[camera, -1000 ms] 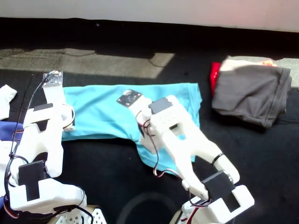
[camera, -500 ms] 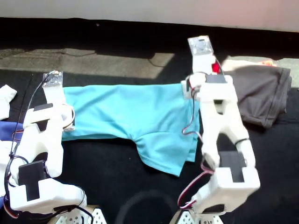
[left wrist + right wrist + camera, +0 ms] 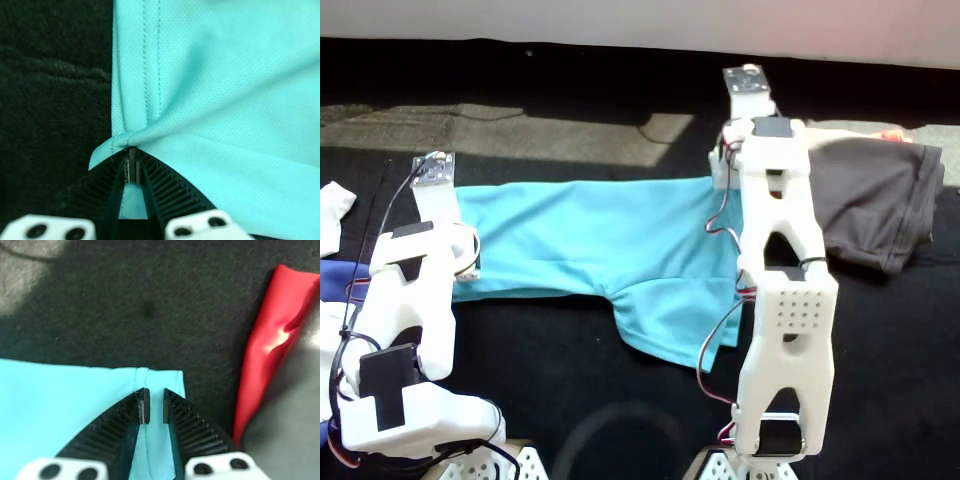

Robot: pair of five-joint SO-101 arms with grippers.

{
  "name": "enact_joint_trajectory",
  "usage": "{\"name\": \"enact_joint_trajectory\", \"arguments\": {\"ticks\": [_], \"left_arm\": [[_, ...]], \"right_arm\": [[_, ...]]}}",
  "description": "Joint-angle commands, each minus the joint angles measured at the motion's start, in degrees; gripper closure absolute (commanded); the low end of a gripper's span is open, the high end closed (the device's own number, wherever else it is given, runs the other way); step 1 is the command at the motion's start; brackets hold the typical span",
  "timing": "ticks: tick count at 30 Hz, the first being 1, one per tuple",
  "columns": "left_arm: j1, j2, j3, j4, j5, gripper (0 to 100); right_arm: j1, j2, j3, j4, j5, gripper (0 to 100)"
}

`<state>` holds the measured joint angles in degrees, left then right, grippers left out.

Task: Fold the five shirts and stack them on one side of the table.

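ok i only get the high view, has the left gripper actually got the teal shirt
observer: Yes. Its wrist view shows the left gripper shut on the shirt's hemmed edge, with the cloth bunched at the pinch.
operator: and the right one, has it got the corner
observer: Not yet. The right gripper is over the shirt's corner, with a narrow gap between its jaws and no cloth in it.
operator: anything close to that corner
observer: A red cloth lies beside the corner, apart from the shirt, with bare black table between them.
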<state>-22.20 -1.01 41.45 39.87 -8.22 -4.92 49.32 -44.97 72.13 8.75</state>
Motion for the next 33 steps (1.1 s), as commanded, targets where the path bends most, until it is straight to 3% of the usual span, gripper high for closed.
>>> {"name": "enact_joint_trajectory", "arguments": {"ticks": [1, 6, 15, 20, 28, 33], "left_arm": [[0.92, -0.84, 0.13, -0.62, 0.18, 99], [0.92, -0.84, 0.13, -0.62, 0.18, 99], [0.92, -0.84, 0.13, -0.62, 0.18, 99], [0.92, -0.84, 0.13, -0.62, 0.18, 99], [0.92, -0.84, 0.13, -0.62, 0.18, 99], [0.92, -0.84, 0.13, -0.62, 0.18, 99]], "right_arm": [[2.68, 5.76, -12.09, 0.66, -0.35, 93.8], [3.74, 12.35, -23.25, 2.15, -0.35, 93.8], [2.24, 9.36, -43.03, 26.15, -0.26, 92.9], [0.04, 9.27, -41.54, 29.14, -0.26, 85.3], [-4.97, 5.14, -31.43, 29.14, -0.62, 84.9], [-4.35, 3.65, -24.75, 28.70, -0.53, 84.8]]}}
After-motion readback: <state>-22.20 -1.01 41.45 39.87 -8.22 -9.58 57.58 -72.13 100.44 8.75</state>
